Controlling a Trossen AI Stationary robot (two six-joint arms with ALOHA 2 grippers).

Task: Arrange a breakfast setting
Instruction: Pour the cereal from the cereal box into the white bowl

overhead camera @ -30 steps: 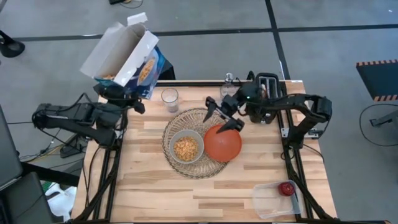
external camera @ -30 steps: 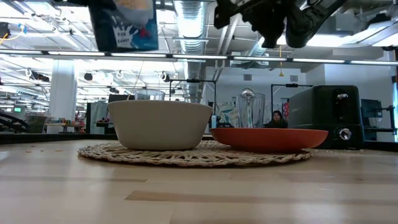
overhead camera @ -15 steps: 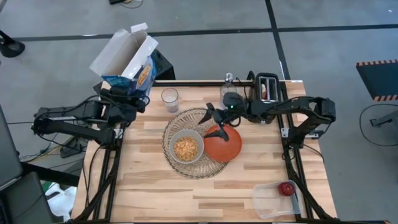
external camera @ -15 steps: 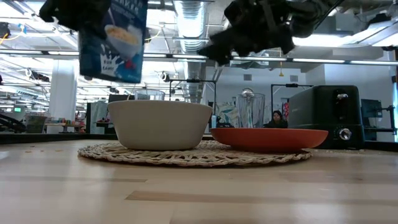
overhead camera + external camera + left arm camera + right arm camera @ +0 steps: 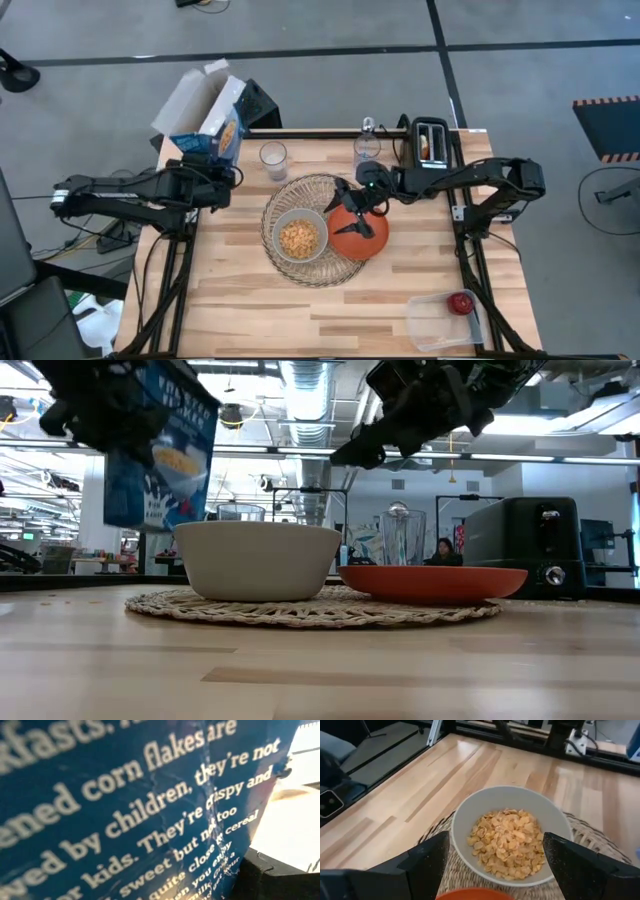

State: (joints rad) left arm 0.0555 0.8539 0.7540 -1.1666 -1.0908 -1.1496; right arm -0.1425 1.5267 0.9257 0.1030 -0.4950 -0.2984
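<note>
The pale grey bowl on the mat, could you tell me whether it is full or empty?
Partly filled: the pale grey bowl holds a layer of golden cereal flakes that stays below its rim.

Grey concrete floor [image 5: 330,80] crossed by dark lines surrounded the pale wooden counter [image 5: 250,300]. Beyond it, a large open hall showed white ceiling ducts [image 5: 310,390], long strip lights [image 5: 560,458] and a white pillar [image 5: 97,510]. A person [image 5: 443,550] sat far behind.

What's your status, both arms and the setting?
Left gripper shut on cereal box, far-left table edge. Right gripper open above orange plate. Bowl holds cereal on the mat. Apple sits in its container. Nothing in the way.
</note>
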